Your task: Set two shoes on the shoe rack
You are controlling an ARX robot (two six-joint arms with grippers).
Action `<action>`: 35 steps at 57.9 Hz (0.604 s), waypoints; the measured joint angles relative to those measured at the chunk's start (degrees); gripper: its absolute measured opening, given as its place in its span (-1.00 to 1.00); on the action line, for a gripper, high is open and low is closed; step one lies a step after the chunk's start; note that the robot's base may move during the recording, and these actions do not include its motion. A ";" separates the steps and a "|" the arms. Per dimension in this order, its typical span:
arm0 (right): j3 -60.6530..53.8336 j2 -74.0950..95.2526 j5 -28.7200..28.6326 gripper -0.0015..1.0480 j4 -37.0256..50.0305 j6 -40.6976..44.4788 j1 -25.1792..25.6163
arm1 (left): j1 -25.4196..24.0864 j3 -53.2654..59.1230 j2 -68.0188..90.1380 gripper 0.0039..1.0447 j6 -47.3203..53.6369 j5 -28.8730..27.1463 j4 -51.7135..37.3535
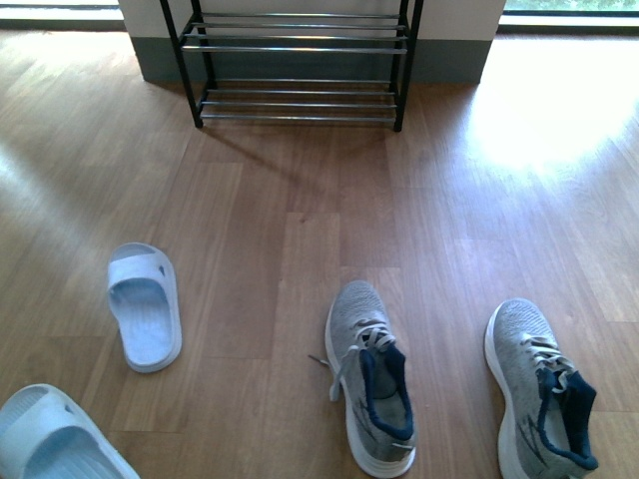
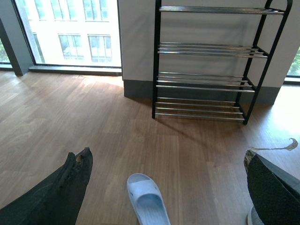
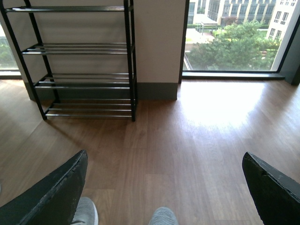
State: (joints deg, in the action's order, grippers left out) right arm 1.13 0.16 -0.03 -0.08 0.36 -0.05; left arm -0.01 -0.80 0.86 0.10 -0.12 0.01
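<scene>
Grey knit sneakers [image 1: 371, 374], likely light and soft-topped: pinch the navy collar [image 1: 387, 397]; left gripper [image 2: 166, 154] and right gripper [image 3: 165, 155] spread empty.

Grey sneakers: two. One sneaker [image 1: 371, 374] lies at 5 o'clock of the front view, the other sneaker [image 1: 539, 394] at 4 o'clock.

Pale blue slides: two, both toward 8 o'clock. One slide [image 1: 146, 305] lies nearer the centre, the other slide [image 1: 50, 439] at the corner, partly cut off.

Shoe rack [image 1: 300, 48]: one, at 12 o'clock. Tiers of silver bars counted on it in the left wrist view: four.
</scene>
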 joint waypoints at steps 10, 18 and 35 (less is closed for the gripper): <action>0.00 0.00 0.15 0.82 0.00 -0.02 0.00 | 0.00 0.00 0.00 0.83 0.00 0.13 0.02; 0.00 0.00 0.24 0.82 -0.02 -0.02 0.00 | 0.00 0.00 0.00 0.83 0.02 0.20 0.00; 0.00 0.00 0.17 0.82 0.00 -0.02 0.00 | 0.00 0.00 0.00 0.83 0.00 0.13 0.00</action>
State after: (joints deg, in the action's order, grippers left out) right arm 1.13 0.16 0.14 -0.08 0.34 -0.05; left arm -0.01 -0.80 0.86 0.10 0.01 0.01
